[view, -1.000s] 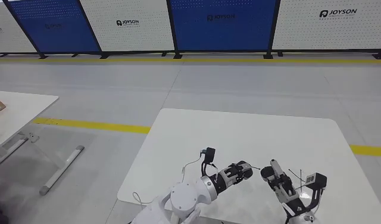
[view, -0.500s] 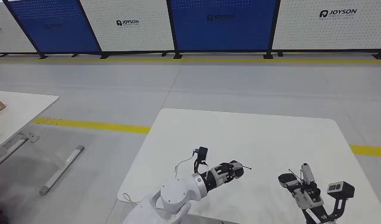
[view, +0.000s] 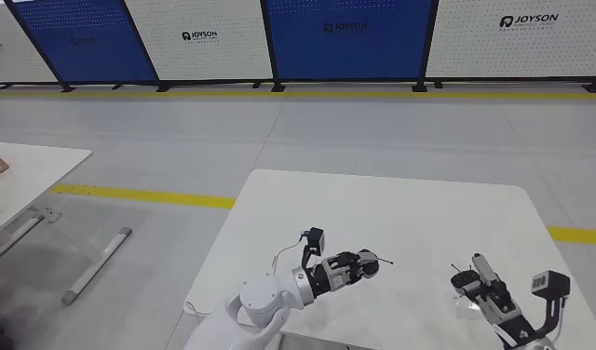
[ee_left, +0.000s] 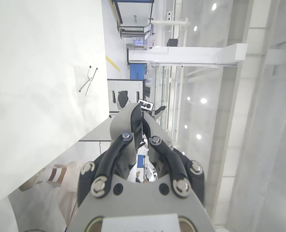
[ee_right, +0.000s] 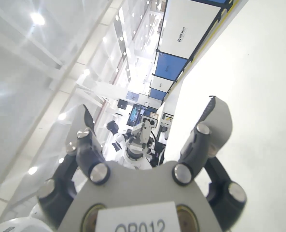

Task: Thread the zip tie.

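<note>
Item 1: zip tie (view: 384,260). Thin dark strip. Your L gripper (view: 363,263) is clamped on it, free end poking right, above the tabletop.
Item 2: R gripper (view: 477,274). Fingers spread wide, holding nothing. Well apart to the right, close to near-right edge.
Item 3: loose ties (ee_left: 87,81). Thin dark strips, crossed, sticking up from a clear holder near R gripper.
Item 4: table (view: 419,201). White, smooth, rounded corners. Broad top runs far of both arms.

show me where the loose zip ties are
Left wrist view: the loose zip ties stick up crossed from a clear holder on the white table, ahead of the left gripper and clear of it.
</note>
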`<move>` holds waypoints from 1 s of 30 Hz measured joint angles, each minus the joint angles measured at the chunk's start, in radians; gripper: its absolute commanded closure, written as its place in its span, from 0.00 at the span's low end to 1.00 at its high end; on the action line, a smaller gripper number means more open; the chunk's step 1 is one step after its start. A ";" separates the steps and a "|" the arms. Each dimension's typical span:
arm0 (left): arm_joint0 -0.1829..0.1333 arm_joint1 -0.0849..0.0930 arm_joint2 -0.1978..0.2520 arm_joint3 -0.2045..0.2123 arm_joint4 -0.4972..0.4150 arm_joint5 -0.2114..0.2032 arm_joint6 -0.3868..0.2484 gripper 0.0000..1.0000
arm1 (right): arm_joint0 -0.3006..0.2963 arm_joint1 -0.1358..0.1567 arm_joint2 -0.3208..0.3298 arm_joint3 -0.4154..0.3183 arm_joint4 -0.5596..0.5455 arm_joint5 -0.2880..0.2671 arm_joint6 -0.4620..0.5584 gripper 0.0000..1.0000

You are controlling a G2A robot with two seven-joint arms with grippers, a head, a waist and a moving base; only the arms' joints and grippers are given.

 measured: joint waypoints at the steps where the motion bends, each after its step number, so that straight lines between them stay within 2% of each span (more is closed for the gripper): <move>1: -0.007 0.001 0.000 0.008 -0.008 0.008 -0.027 1.00 | 0.003 0.004 0.016 -0.001 -0.005 0.021 0.029 0.00; 2: -0.020 0.003 -0.001 0.019 -0.017 0.021 -0.058 1.00 | 0.009 0.007 0.033 -0.003 -0.028 0.050 0.047 0.00; 4: -0.028 0.003 -0.001 0.026 -0.022 0.028 -0.074 1.00 | 0.013 0.008 0.039 -0.005 -0.051 0.075 0.051 0.00; 12: -0.028 0.002 0.002 0.026 -0.024 0.028 -0.062 1.00 | 0.013 0.008 0.037 -0.005 -0.050 0.075 0.048 0.00; 14: -0.034 0.001 0.010 0.012 -0.028 0.027 -0.047 1.00 | 0.013 0.008 0.038 -0.005 -0.050 0.075 0.048 0.00; 16: -0.034 0.002 0.008 -0.018 -0.028 0.016 -0.050 1.00 | 0.013 0.008 0.038 -0.005 -0.050 0.075 0.048 0.00; 18: -0.023 0.006 -0.006 -0.076 -0.021 0.003 -0.048 1.00 | 0.013 0.008 0.038 -0.005 -0.050 0.075 0.048 0.00; 23: 0.020 0.017 -0.061 -0.251 -0.012 -0.020 -0.020 1.00 | 0.013 0.008 0.038 -0.005 -0.050 0.075 0.048 0.00; 26: 0.039 0.021 -0.090 -0.334 -0.029 -0.029 -0.006 1.00 | 0.013 0.008 0.038 -0.005 -0.050 0.075 0.048 0.00; 28: 0.048 0.024 -0.104 -0.361 -0.049 -0.030 -0.013 1.00 | 0.013 0.008 0.038 -0.005 -0.050 0.075 0.048 0.00; 30: 0.050 0.026 -0.111 -0.367 -0.056 -0.020 -0.025 1.00 | 0.013 0.008 0.038 -0.005 -0.050 0.075 0.048 0.00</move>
